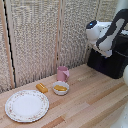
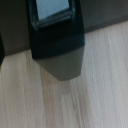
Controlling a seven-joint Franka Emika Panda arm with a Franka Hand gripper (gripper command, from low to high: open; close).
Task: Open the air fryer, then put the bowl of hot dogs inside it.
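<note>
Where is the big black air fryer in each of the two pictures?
Exterior view: the air fryer sits at the exterior view's right edge, on the wooden table, partly hidden behind the white robot arm.
Wrist view: the air fryer is the dark surface across the top of the picture, behind the black gripper finger.
Shared landmark: the light wooden table under the fryer shows in both views.

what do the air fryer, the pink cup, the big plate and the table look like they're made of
The air fryer looks like glossy black plastic; its faces catch a sheen. The pink cup is smooth and evenly coloured, plastic or glazed ceramic, hard to tell which. The plate looks like glazed ceramic, white with a floral-printed rim. The table is pale wood with visible plank seams and grain, matte finish.
</note>
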